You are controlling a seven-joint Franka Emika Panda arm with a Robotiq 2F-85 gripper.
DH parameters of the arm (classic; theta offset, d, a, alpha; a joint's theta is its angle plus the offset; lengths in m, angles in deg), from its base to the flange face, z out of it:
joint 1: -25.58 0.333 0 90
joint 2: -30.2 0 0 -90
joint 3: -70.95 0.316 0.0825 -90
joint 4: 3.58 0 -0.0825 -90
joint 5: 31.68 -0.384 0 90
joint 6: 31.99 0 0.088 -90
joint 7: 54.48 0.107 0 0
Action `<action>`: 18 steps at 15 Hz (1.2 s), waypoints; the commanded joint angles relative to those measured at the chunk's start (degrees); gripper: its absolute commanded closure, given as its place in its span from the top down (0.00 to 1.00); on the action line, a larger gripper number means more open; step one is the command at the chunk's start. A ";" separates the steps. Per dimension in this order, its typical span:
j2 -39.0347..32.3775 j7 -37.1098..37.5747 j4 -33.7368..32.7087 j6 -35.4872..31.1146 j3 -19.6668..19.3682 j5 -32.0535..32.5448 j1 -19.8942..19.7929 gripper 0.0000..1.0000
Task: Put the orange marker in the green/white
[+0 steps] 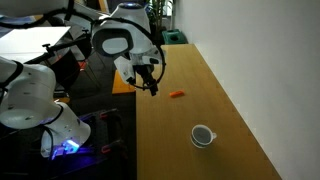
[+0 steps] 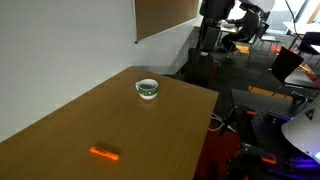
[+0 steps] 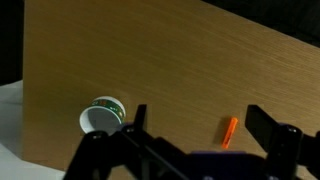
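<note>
The orange marker (image 1: pixel 177 94) lies flat on the wooden table; it also shows in an exterior view (image 2: pixel 104 154) and in the wrist view (image 3: pixel 229 131). The white cup with a green band outside stands upright on the table, apart from the marker, and shows in an exterior view (image 2: pixel 147 89) and in the wrist view (image 3: pixel 101 116). My gripper (image 1: pixel 150 84) hangs open and empty above the table, up and to the side of the marker. In the wrist view the marker lies between the spread fingers (image 3: pixel 205 125), nearer the right one.
The wooden table (image 1: pixel 200 110) runs along a white wall (image 2: pixel 60 40). Its edge drops off toward the robot base (image 1: pixel 40 110) and a dark cart with cables. Chairs and office gear (image 2: pixel 270 60) stand beyond the table's end.
</note>
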 commanded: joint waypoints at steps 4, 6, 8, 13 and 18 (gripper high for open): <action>-8.63 2.86 -2.51 -12.65 4.24 -2.19 3.55 1.00; -12.44 6.66 -3.08 -18.04 6.70 -1.01 3.57 1.00; -16.21 11.13 -4.10 -22.50 9.06 -0.39 3.36 1.00; -25.75 23.79 -9.31 -27.07 12.87 3.00 3.49 1.00; -36.71 30.52 -17.45 -26.08 12.48 9.79 5.83 1.00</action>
